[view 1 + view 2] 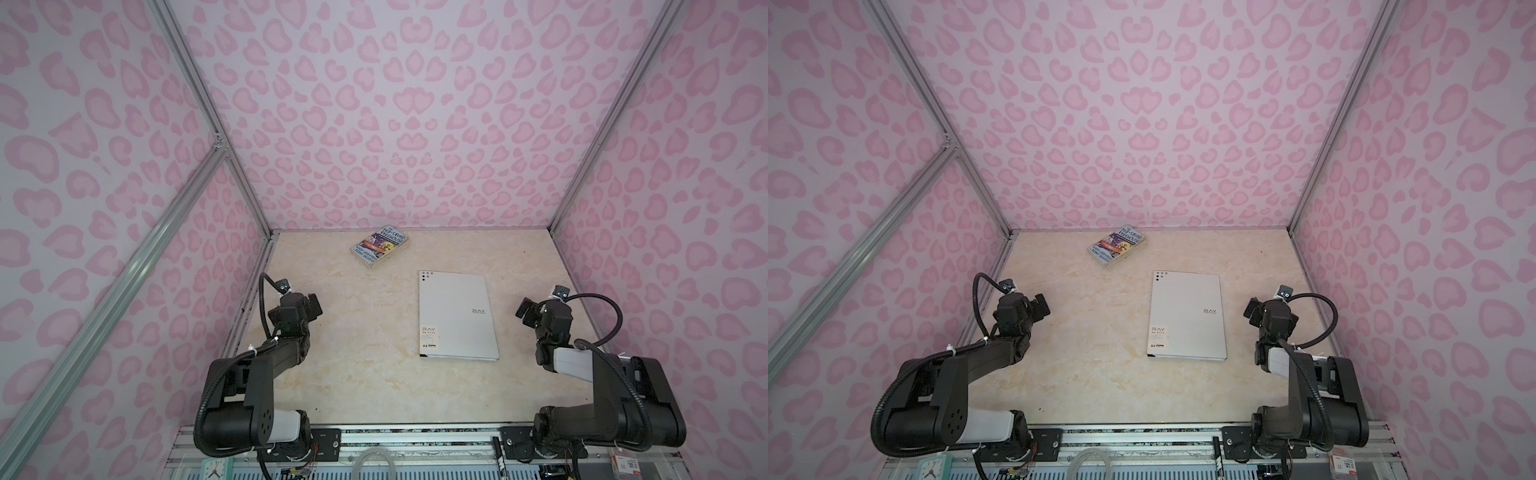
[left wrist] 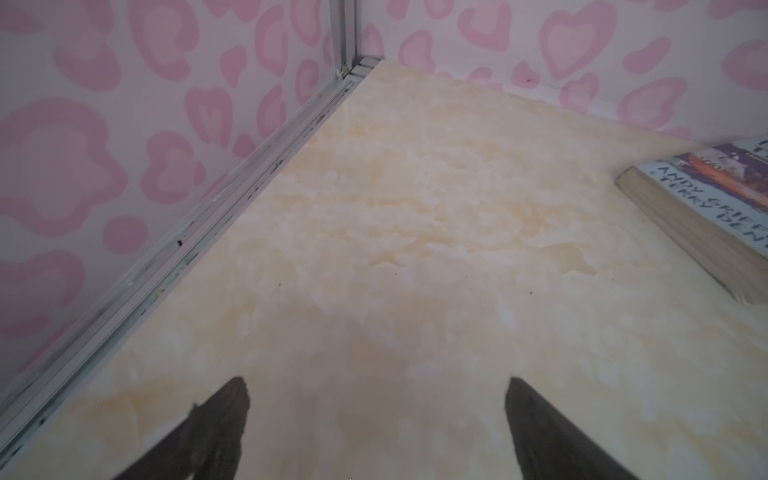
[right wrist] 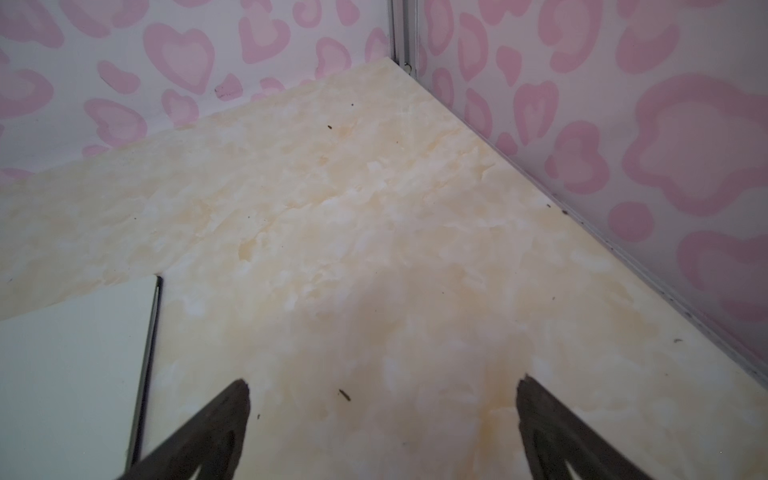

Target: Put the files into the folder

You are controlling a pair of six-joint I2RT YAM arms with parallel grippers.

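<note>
Top views put the folder (image 1: 456, 320), long axis pointing away, nearer our right gripper (image 1: 523, 310). It and our left gripper (image 2: 376, 380) gape empty.

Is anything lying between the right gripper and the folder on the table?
Nothing visible does. The right gripper, open, hangs beside the right edge of the closed folder, with only bare table between them. The paperback book lies farther back and to the left, out of the way.
</note>
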